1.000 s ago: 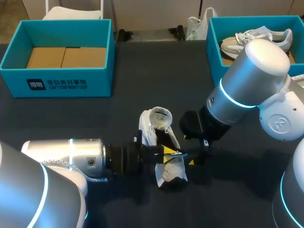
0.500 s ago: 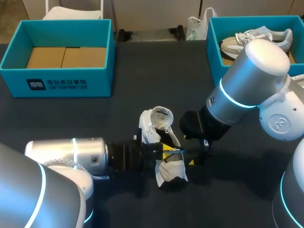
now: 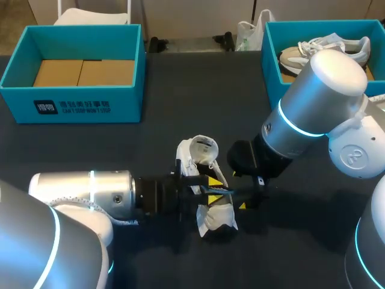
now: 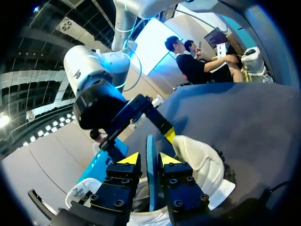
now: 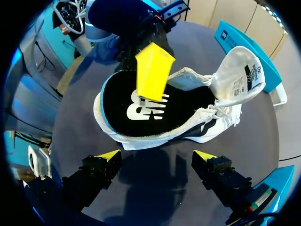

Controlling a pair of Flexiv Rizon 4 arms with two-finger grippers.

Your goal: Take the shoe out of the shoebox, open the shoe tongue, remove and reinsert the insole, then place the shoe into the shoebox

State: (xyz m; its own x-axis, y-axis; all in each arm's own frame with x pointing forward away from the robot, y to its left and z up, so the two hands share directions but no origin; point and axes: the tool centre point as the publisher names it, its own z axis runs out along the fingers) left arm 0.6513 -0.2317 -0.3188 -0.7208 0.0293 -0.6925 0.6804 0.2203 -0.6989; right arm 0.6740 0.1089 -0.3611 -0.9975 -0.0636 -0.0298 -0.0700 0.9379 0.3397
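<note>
A teal box (image 3: 72, 105) with cardboard (image 3: 81, 72) in it is sitting at the far left of the dark table (image 3: 180, 90). A second teal box (image 3: 269, 60) at the far right is holding another shoe (image 3: 313, 51). Both are standing well apart from the work. The white shoe (image 5: 155, 140) is lying mid-table with its tongue (image 5: 240, 70) folded back. The left gripper (image 4: 149, 160) is pinching the thin, blue-edged insole (image 5: 131, 110) between its fingers and is hiding the shoe's middle from above. The right gripper (image 5: 156, 157) is hovering just beside the shoe, its fingers spread wide and holding nothing. Compared with a second ago, the left arm (image 3: 84, 192) is sitting very slightly farther up the table, while the shoe and the right arm (image 3: 313, 114) are keeping their places.
</note>
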